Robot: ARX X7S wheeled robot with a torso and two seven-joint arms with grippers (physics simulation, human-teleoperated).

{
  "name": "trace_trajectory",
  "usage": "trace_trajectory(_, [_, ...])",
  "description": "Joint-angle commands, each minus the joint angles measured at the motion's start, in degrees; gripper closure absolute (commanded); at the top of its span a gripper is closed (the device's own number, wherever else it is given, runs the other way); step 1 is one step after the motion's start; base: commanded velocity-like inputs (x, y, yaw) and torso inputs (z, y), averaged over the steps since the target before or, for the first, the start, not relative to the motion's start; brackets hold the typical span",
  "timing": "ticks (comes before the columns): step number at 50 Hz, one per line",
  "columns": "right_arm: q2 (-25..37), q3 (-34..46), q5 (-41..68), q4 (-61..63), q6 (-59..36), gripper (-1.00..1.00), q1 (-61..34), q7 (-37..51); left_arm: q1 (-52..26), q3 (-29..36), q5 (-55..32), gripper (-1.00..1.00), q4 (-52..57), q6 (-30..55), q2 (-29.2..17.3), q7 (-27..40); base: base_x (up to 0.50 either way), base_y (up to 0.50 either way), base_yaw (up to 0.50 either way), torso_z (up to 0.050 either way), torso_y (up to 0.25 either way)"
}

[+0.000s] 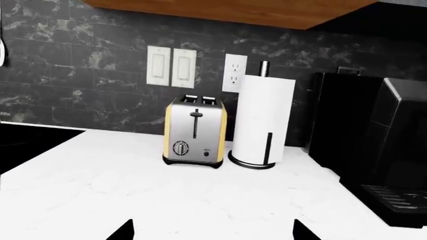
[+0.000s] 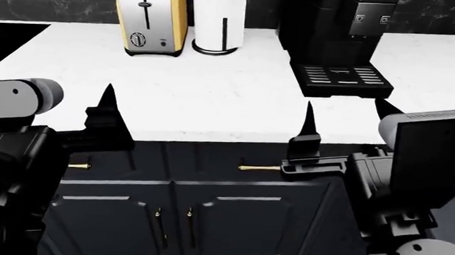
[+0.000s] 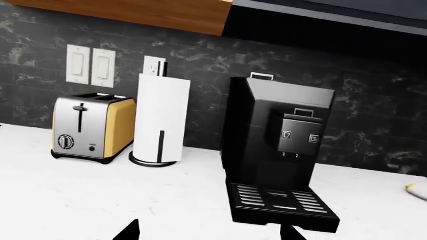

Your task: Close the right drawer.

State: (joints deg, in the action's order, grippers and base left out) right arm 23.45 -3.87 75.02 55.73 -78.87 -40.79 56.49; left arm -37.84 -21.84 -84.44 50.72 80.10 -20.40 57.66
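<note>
While our right gripper (image 2: 343, 119) hovers open and empty over the counter (image 2: 213, 92) edge, another, closed drawer (image 2: 257, 164) lies just below it — brass handle (image 2: 258, 167) running crosswise beneath that edge. Our left gripper (image 2: 107, 106), also open and empty, sits farther along the counter.

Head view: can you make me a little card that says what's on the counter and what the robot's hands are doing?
counter: white
on it: toaster, paper towel roll, coffee machine
right drawer: open, mostly hidden behind the right gripper
left gripper: fingers open, holding nothing
right gripper: fingers open, holding nothing
</note>
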Motion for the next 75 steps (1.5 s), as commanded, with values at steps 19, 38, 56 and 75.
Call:
trace_trajectory(19, [3.4,-0.46,6.0,-0.1,2.5,-1.0,-1.31,3.68,0.87,1.07,0.2,-1.0,0.44,-3.21,-1.18,-0.22,0.0,0.0,-0.5,0.0,0.0])
trace_trajectory(38, [4.97,-0.38,7.87,0.04,4.0,-1.0,-1.51,5.09,1.18,1.4,-0.35,-1.0,-0.01,-4.79,-2.16,0.23,0.0,0.0,-0.5,0.0,0.0])
trace_trajectory(56, [5.89,0.02,7.71,-0.24,5.27,-1.0,-1.52,5.18,1.04,1.69,-0.66,-1.0,-0.64,-6.07,-3.23,0.53,0.0,0.0,-0.5,0.0,0.0])
trace_trajectory(75, [6.87,0.37,7.88,-0.12,6.52,-1.0,-1.25,5.46,1.61,2.22,-0.5,-1.0,-0.7,-7.25,-3.86,0.63,0.0,0.0,-0.5,0.0,0.0])
